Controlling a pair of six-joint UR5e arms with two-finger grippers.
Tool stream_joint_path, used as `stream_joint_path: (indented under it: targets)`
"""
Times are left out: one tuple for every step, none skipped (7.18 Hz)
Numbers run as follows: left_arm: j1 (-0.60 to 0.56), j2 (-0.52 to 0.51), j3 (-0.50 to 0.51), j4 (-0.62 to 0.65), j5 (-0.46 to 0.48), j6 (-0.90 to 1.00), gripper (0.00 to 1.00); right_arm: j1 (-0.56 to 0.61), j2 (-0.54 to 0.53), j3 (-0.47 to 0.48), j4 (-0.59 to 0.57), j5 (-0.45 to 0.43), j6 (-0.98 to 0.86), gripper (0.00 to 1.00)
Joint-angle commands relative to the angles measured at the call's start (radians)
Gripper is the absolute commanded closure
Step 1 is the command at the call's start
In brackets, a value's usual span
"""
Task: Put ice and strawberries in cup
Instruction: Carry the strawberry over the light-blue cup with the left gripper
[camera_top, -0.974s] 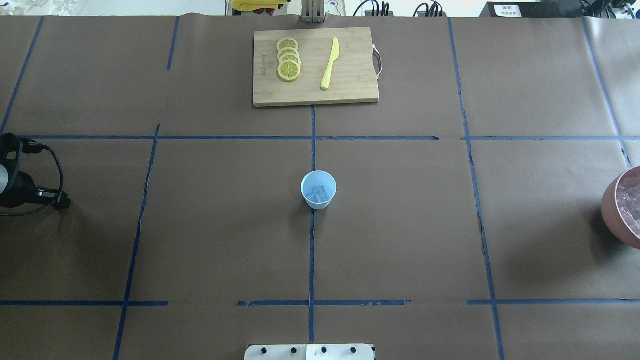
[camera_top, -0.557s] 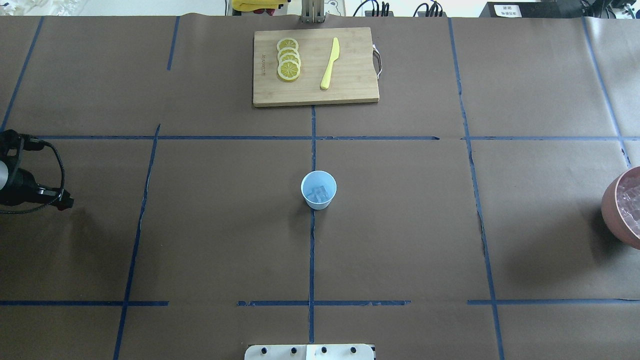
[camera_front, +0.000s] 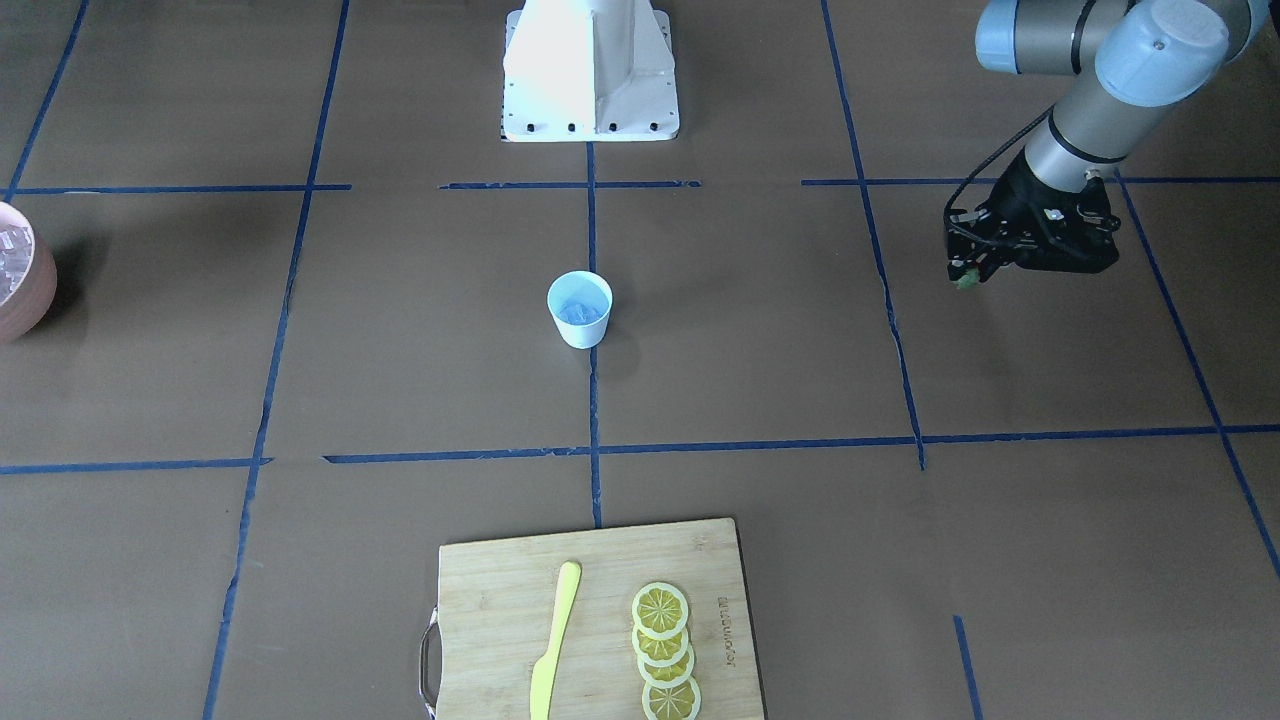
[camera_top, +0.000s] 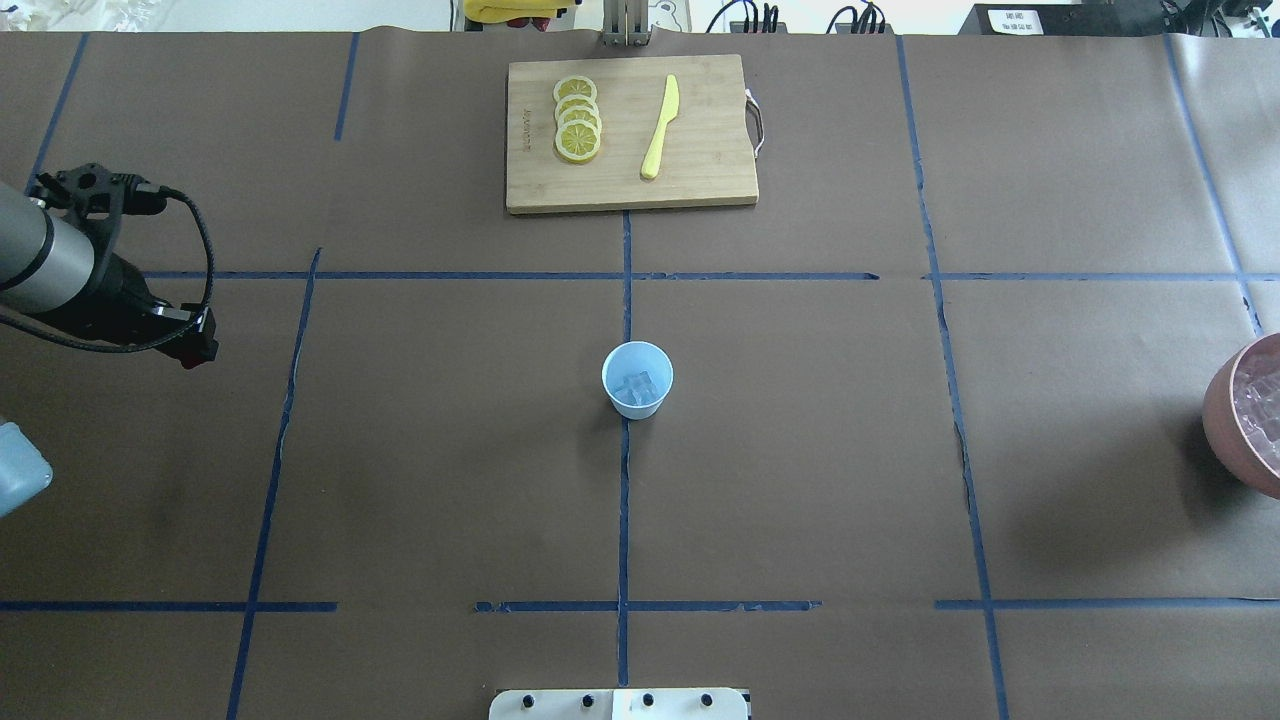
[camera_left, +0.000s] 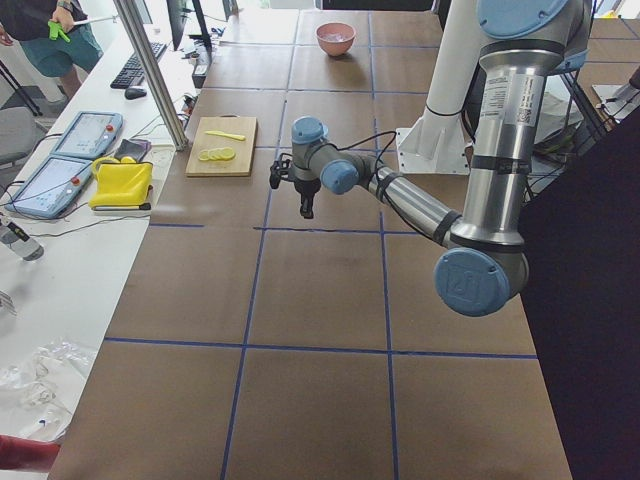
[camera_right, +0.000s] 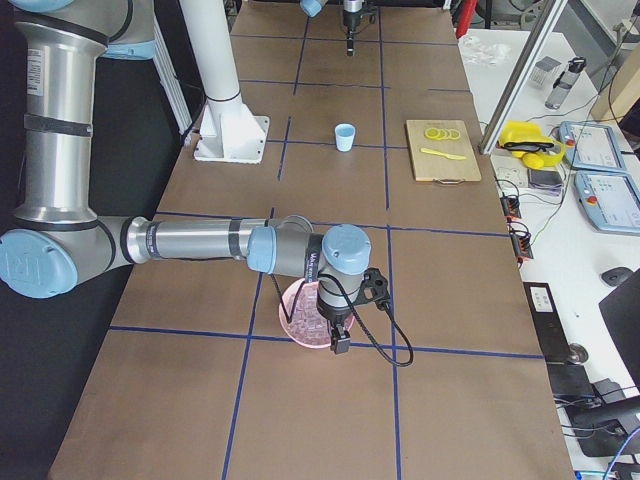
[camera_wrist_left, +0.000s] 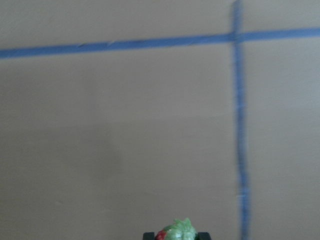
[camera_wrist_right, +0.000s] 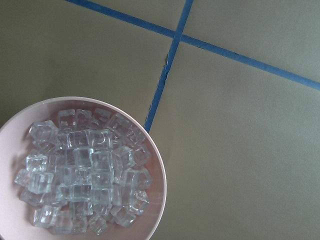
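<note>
The white cup (camera_top: 637, 380) with a pale blue inside stands at the table's middle, with a few ice cubes (camera_top: 640, 385) in it; it also shows in the front view (camera_front: 580, 308). My left gripper (camera_top: 195, 352) hovers far to the cup's left, shut on a small red strawberry (camera_front: 966, 280) with a green cap, which also shows in the left wrist view (camera_wrist_left: 177, 232). My right gripper (camera_right: 338, 345) hangs over the pink bowl (camera_wrist_right: 75, 102) full of ice cubes (camera_wrist_right: 85, 170). I cannot tell whether it is open or shut.
A wooden cutting board (camera_top: 700, 150) at the far middle carries lemon slices (camera_top: 578, 118) and a yellow knife (camera_top: 660, 127). The pink bowl (camera_top: 1225, 400) sits at the table's right edge. Blue tape lines cross the brown table cover.
My left arm has come further in from the left edge, toward the far side and the right, still holding the strawberry. The cup and bowl have not moved.
</note>
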Motion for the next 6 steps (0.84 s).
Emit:
stream_joint_path:
  targets:
    - [0.022,-0.217,-0.013,0.198,0.004,-0.077,1.00,0.001,0.000,0.002,0.000,0.001,0.000,0.00]
    - [0.100,-0.294,-0.011,0.240,0.016,-0.170,1.00,0.000,0.000,0.002,0.000,0.001,0.000,0.00]
    - [0.164,-0.363,0.017,0.242,0.080,-0.266,1.00,0.000,0.000,0.000,0.000,-0.001,0.000,0.00]
    - [0.230,-0.455,0.086,0.242,0.127,-0.356,1.00,0.000,0.000,0.000,0.003,-0.001,-0.002,0.00]
    - [0.258,-0.530,0.154,0.242,0.163,-0.389,1.00,0.000,0.002,0.002,0.003,-0.001,-0.002,0.00]
    - [0.290,-0.613,0.230,0.242,0.192,-0.444,1.00,0.001,0.000,0.000,0.003,-0.001,-0.002,0.00]
